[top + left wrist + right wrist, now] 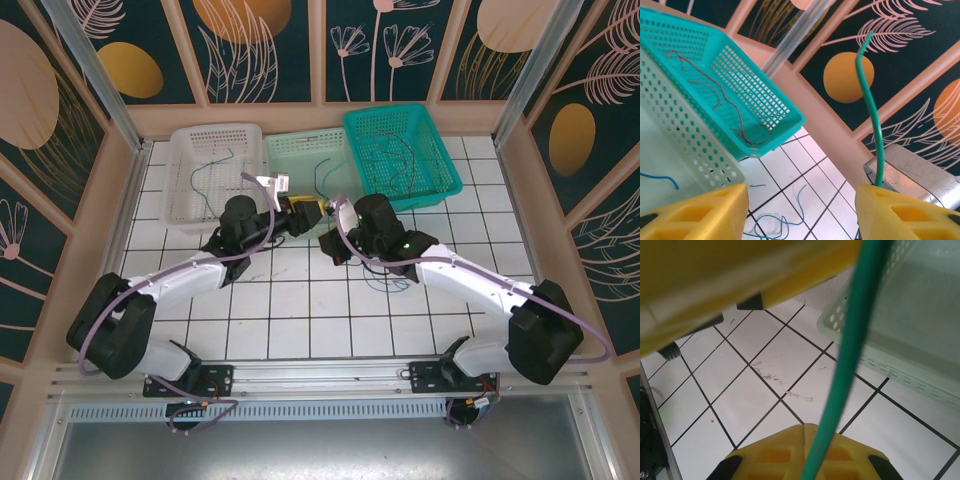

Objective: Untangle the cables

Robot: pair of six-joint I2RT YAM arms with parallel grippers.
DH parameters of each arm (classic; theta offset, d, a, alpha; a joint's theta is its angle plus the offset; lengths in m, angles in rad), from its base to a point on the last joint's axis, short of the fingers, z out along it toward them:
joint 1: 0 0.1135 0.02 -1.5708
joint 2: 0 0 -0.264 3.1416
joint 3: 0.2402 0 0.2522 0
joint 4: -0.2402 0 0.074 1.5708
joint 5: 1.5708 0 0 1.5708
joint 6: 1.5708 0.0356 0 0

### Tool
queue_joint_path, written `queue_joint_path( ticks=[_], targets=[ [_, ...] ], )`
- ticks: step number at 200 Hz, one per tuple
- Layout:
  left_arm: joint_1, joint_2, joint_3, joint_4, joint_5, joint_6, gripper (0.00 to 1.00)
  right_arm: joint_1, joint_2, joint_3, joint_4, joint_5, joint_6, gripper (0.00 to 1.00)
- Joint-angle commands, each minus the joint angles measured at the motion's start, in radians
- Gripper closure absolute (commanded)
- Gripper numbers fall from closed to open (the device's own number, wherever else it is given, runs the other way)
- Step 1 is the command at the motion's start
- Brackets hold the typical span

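Cable (pixel 846 365) green, blurred; end hidden inside clamped right end effector (pixel 804 434).

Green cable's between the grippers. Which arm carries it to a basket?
Likely right: the right gripper is shut on the green cable; the left gripper stands open beside it.

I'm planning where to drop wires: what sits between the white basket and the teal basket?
The pale green basket, with a thin cable in it, sits between the white basket and the teal basket; the top view shows it.
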Motion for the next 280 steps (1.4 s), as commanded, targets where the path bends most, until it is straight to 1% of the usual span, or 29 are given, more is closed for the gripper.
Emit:
queue_joint_path(
  ticks=[1,27,50,75,107,123,146,173,206,232,260,280],
  targets=[
    [-0.001,0.026,0.036,0.08,0.087,-0.039,0.42,0.009,0.029,0.013,0.039,-0.006,-0.028,1.0],
    [-0.001,0.023,0.032,0.077,0.083,-0.029,0.42,0.003,0.04,0.027,0.023,0.031,-0.018,1.0],
    [-0.001,0.004,0.02,0.044,0.075,-0.007,0.42,-0.026,0.033,0.018,0.039,0.015,0.015,1.0],
    [-0.001,-0.004,0.008,0.029,0.074,0.0,0.42,-0.082,0.012,-0.005,0.074,-0.02,0.073,1.0],
    [0.0,0.001,-0.002,0.03,0.066,-0.006,0.44,-0.103,-0.015,-0.024,0.107,-0.063,0.09,1.0],
    [-0.001,0.003,-0.006,0.045,0.078,-0.012,0.44,-0.104,-0.021,-0.026,0.109,-0.077,0.092,1.0],
    [-0.001,0.012,-0.004,0.074,0.106,-0.024,0.44,-0.09,-0.017,-0.025,0.115,-0.136,0.076,1.0],
    [0.0,0.022,-0.008,0.14,0.143,-0.057,0.45,-0.076,-0.002,-0.017,0.11,-0.131,0.073,1.0],
    [-0.001,0.04,-0.006,0.176,0.183,-0.078,0.46,-0.07,0.005,-0.017,0.14,-0.161,0.079,1.0],
    [-0.001,0.05,-0.003,0.177,0.194,-0.083,0.48,-0.07,0.006,-0.009,0.145,-0.154,0.084,1.0],
    [-0.001,0.063,0.002,0.171,0.198,-0.082,0.53,-0.06,0.01,0.008,0.151,-0.181,0.084,1.0],
    [-0.001,0.07,0.011,0.17,0.2,-0.08,0.53,-0.049,0.018,0.024,0.137,-0.2,0.062,1.0]
  ],
)
